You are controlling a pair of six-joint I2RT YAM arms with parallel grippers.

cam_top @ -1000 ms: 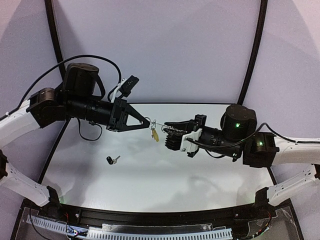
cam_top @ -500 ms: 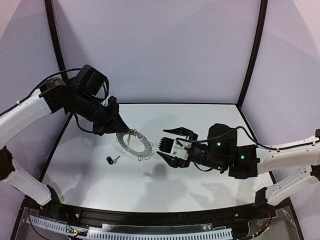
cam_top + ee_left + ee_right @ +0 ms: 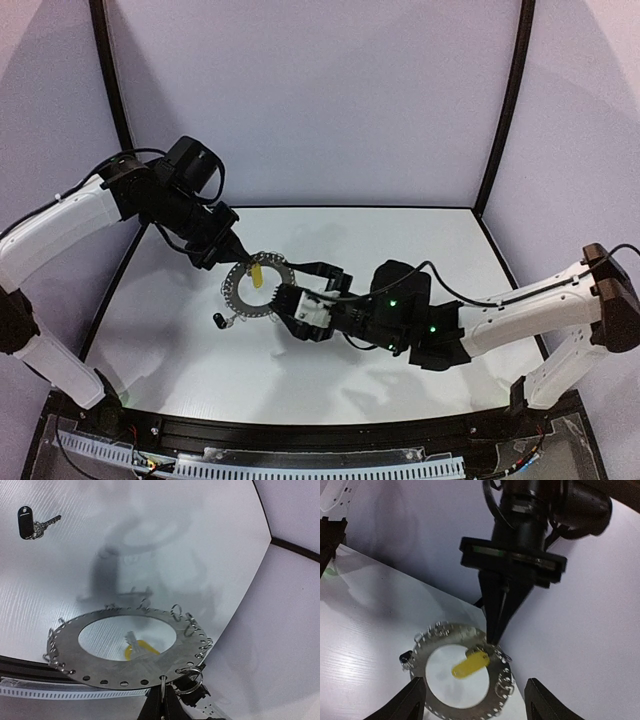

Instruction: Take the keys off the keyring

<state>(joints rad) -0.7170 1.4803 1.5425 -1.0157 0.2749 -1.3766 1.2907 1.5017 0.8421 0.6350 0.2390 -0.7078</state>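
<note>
The keyring (image 3: 236, 296), a flat grey hoop fringed with wire loops, hangs tilted above the table. My left gripper (image 3: 241, 258) is shut on its far rim. In the left wrist view the jaws (image 3: 163, 702) pinch the keyring (image 3: 67, 647) at its edge. A yellow-headed key (image 3: 256, 273) hangs across the hoop's hole, and shows as the yellow key (image 3: 470, 663) in the right wrist view. A black-headed key (image 3: 217, 320) lies loose on the table beside the hoop. My right gripper (image 3: 287, 297) stands open facing the hoop, its fingers (image 3: 412, 700) either side of the keyring (image 3: 496, 692), apart from it.
The white table (image 3: 400, 240) is bounded by black rails and pale curved walls. The black-headed key (image 3: 26, 521) lies left of the hoop's shadow. The right arm (image 3: 400, 315) stretches low across the table's middle. A black frame edge (image 3: 320, 435) runs along the front.
The right gripper has let go of the hoop, opened, and swung low and left under it. The left arm has drawn back left, turning the hoop from edge-on to nearly flat.
</note>
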